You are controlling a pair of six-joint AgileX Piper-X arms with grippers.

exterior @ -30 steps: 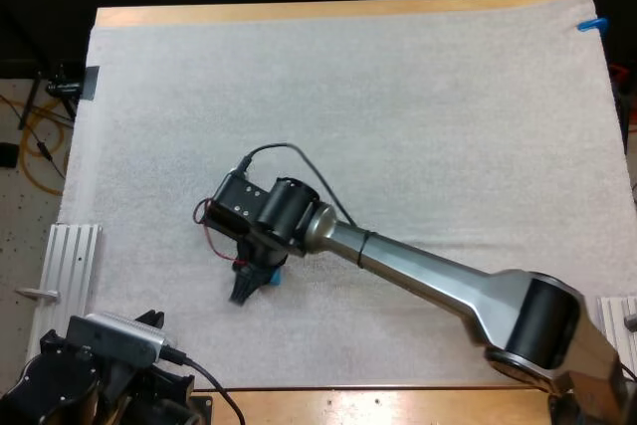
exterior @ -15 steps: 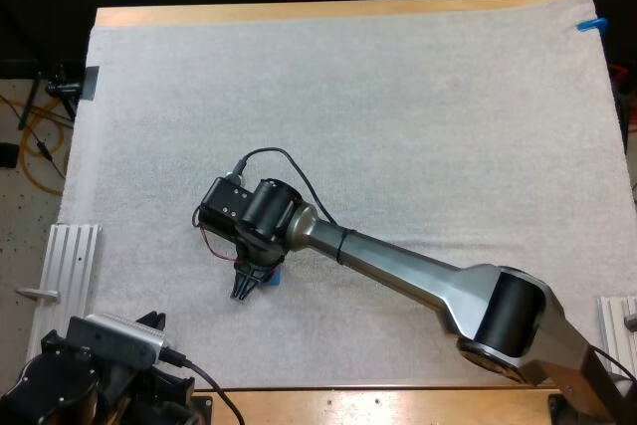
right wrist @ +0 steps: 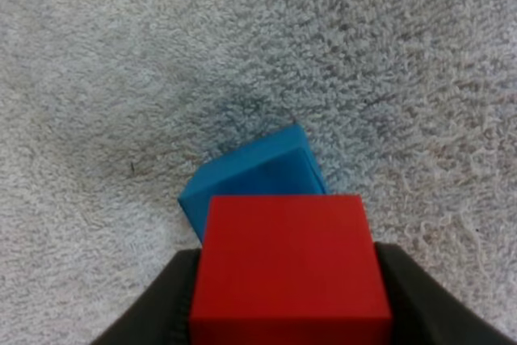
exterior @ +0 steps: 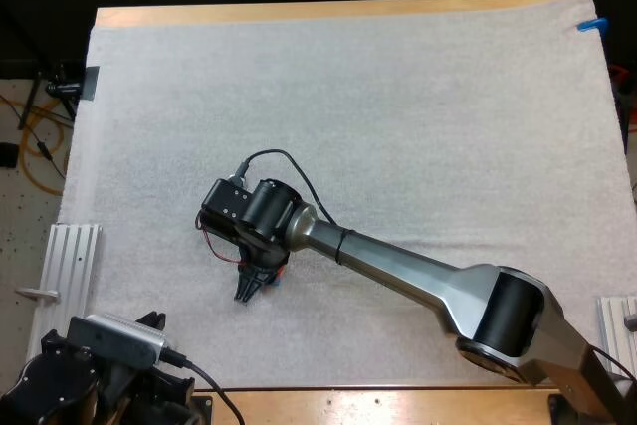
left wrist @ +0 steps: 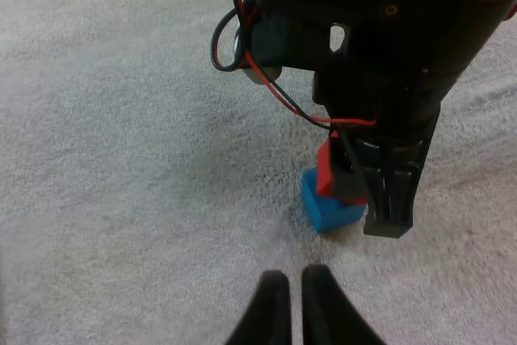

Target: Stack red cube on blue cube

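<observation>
On our white-matted surface (exterior: pixel 418 97), the right gripper (right wrist: pixel 287 313) pinches the solid red cube (right wrist: pixel 287 264) over the skewed bright blue cube (right wrist: pixel 250 169); we should twist to match, centre, lower, release. Our left gripper (left wrist: pixel 295 313), pressed together, sits high, away from the blue cube.

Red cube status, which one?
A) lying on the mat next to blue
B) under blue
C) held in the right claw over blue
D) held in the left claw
C: in the right wrist view, the right claw has a finger pressed on each side of the red cube, with the blue cube just below it on the mat.
</observation>
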